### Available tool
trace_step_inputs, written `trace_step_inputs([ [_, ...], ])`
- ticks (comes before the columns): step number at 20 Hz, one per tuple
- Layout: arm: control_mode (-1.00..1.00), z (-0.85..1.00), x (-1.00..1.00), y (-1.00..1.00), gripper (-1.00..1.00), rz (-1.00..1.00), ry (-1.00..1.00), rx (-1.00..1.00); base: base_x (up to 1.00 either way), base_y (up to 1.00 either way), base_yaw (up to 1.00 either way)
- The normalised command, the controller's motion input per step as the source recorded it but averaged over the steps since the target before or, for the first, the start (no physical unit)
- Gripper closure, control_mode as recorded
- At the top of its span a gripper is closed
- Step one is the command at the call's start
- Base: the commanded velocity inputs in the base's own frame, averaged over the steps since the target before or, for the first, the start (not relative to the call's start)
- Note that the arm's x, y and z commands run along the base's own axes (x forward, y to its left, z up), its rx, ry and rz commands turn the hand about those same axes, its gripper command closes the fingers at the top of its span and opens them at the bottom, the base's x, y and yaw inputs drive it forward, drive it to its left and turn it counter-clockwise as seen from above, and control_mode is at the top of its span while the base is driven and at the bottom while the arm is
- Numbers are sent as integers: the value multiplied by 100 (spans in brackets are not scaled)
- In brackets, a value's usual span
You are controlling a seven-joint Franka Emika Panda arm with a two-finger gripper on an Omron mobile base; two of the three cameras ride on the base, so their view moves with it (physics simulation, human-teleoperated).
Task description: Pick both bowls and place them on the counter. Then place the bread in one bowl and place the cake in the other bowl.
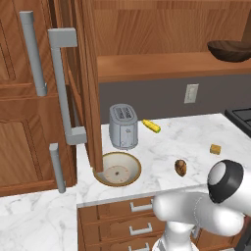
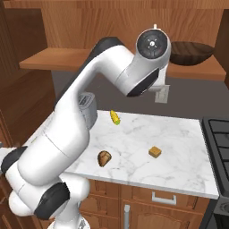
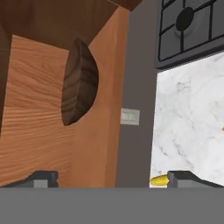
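Ahead, dark bowl at shelf edge

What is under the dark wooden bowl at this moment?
The dark wooden bowl rests on the wooden shelf above the counter, not on the marble yet. The wall outlet sits below the shelf. The bowl's inside cannot be seen from these angles.

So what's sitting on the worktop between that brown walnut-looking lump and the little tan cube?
Nothing: in the right base view the white marble counter is bare between the bread and the cake. The yellow cylinder lies farther back, off that line.
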Motion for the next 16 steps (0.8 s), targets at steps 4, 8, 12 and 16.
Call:
trace_step_inputs([
  [4, -100, 11, 44, -31, -100, 0, 7, 0, 0, 0, 0],
  [8, -100, 9, 37, -31, -100, 3, 4, 3, 0, 0, 0],
  [12, -100, 0, 25, -21, -100, 4, 3, 8, 0, 0, 0],
  [16, -100, 0, 22, -17, -100, 5, 0, 10, 0, 0, 0],
])
